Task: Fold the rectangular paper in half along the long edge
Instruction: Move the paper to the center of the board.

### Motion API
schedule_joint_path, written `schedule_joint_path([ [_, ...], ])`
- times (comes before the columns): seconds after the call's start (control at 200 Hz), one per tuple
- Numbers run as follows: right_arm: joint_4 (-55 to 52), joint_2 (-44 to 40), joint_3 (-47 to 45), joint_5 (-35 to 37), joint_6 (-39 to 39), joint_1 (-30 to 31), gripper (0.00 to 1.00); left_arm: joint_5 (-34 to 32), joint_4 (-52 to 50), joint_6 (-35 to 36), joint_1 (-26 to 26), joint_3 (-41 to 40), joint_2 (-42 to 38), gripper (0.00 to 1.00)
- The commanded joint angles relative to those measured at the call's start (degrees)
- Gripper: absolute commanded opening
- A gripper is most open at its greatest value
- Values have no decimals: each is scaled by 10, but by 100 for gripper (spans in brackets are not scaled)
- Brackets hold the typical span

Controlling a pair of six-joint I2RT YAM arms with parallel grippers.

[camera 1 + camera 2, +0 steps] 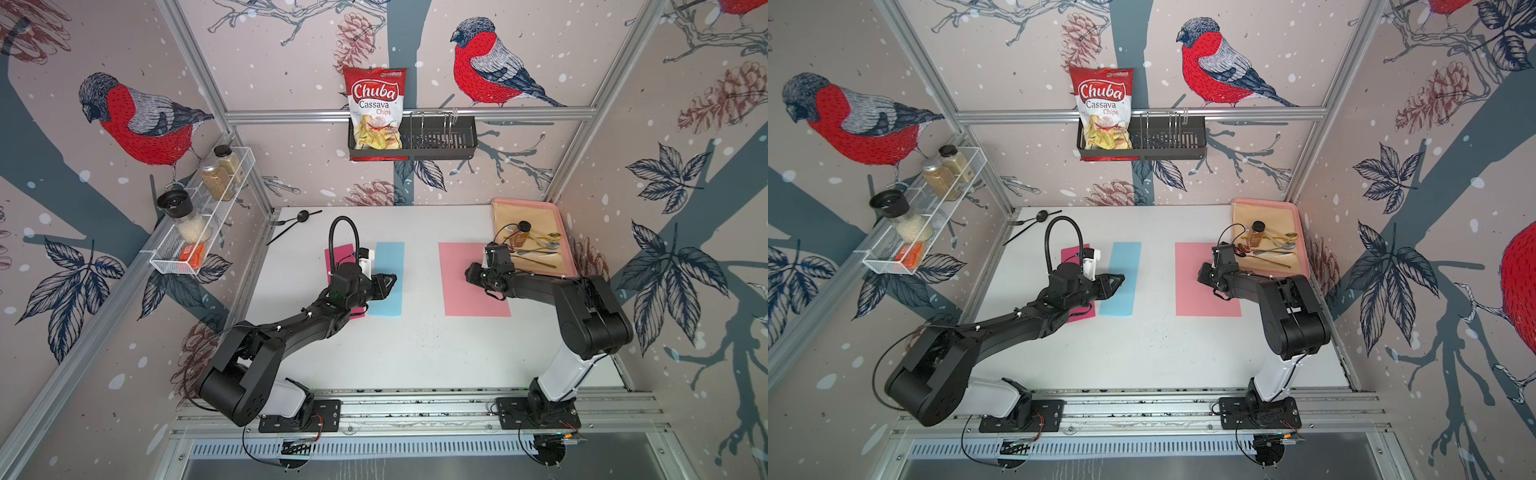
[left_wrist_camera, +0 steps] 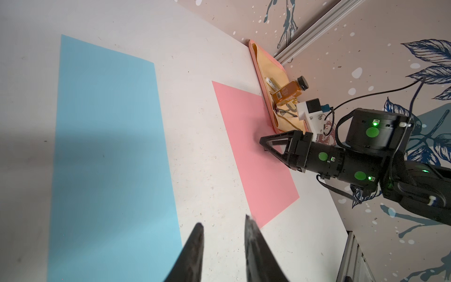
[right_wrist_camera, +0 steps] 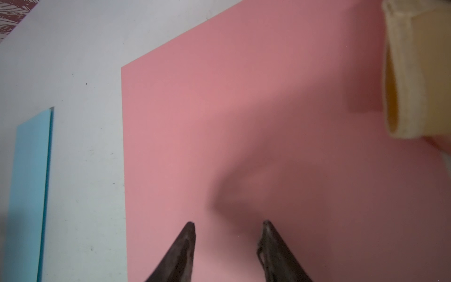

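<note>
Tabletop cell holding three paper sheets, a magenta sheet (image 1: pixel 338 253), a blue sheet (image 1: pixel 389 264) and a pink sheet (image 1: pixel 459 266); two robot arms, left arm (image 1: pixel 291 328) and right arm (image 1: pixel 582 309); three jars (image 1: pixel 216 179); one chip bag (image 1: pixel 376 104); one tray (image 1: pixel 538 218); one bottle (image 1: pixel 521 235).

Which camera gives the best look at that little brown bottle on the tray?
The left wrist view: the bottle appears large, cap and label clear. Both top views show it tiny; the right wrist view misses it.
</note>
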Motion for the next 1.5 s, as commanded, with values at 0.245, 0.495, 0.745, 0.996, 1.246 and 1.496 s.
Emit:
schedule_joint_path([
  [0.245, -55, 17, 10, -28, 8, 69, 46, -3, 16, -4, 1, 0, -7, 31],
  [0.495, -38, 16, -7, -24, 38, 115, 46, 0, 34, -11, 1, -18, -7, 32],
  [0.745, -37, -34, -6, -41, 33, 123, 54, 2, 31, -9, 1, -10, 22, 32],
  [0.996, -87, -145, 4, -54, 7, 50, 59, 31, -7, 4, -4, 81, 162, 0],
  [1.246, -128, -161, -39, -44, -13, -29, 59, 12, -88, 25, -52, 195, 271, 0],
  [1.496, -98, -151, -77, -79, -9, -36, 64, -27, -138, 32, -69, 236, 306, 0],
])
